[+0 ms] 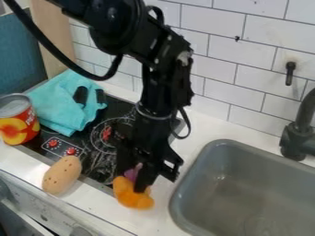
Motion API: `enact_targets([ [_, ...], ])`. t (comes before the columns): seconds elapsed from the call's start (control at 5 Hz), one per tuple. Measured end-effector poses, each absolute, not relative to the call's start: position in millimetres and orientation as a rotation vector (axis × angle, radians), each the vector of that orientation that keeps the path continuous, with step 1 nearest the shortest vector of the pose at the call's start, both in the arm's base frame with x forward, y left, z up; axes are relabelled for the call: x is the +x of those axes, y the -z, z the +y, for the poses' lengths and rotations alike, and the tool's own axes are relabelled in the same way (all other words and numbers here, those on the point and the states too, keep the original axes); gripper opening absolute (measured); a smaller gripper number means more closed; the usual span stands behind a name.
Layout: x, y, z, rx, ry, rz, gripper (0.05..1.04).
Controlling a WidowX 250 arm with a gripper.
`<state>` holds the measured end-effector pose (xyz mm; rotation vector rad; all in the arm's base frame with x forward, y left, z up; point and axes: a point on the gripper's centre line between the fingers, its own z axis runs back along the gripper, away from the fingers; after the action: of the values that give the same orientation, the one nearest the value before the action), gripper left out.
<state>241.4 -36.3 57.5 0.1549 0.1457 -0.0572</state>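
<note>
Okay so your fingers (137, 180) are down at the front of the stove (93, 159), on either side of the purple bit (132, 173) of that soft-looking orange toy (133, 197), but I honestly can't tell if you've got it pinched or they're just around it. The orange part sits right below them, over the worktop (164, 193) by the stove's edge. If the grip's only on that purple end, I'd worry about the heavy orange part swinging or twisting out, since most of it sticks out past your fingertips. Lift with a loose squeeze and it could just slip out. Go low toward the right and the toy could bump the sink (184, 177) rim and drop in. Go low to the left and you could nudge the tan potato-shaped thing (62, 175), which looks round enough to roll. Container-wise, the sink is the big grey basin to the right of your fingers, with a faint round shape at the bottom, probably the drain. Farther out, up and to the left, there's a can (18, 120) standing upright with its top looking lidded, so no clue what's inside, and the blue towel (64, 101) is bunched beside it.
</note>
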Motion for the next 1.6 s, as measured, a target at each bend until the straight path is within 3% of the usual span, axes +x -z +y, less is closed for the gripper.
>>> enact_targets([
  [0.4, 235, -42, -42, 0.132, 0.053, 0.192, 0.433],
  [0.6, 229, -43, -41, 0.145, 0.042, 0.245, 0.5],
  [0.8, 220, -47, -40, 0.148, 0.041, 0.312, 0.793],
  [1.0, 226, -64, -32, 0.109, 0.004, 0.271, 1.007],
  [1.2, 242, -88, -15, 0.084, -0.054, 0.2, 1.005],
  [1.6, 262, -114, 59, 0.146, -0.165, 0.123, 1.002],
])
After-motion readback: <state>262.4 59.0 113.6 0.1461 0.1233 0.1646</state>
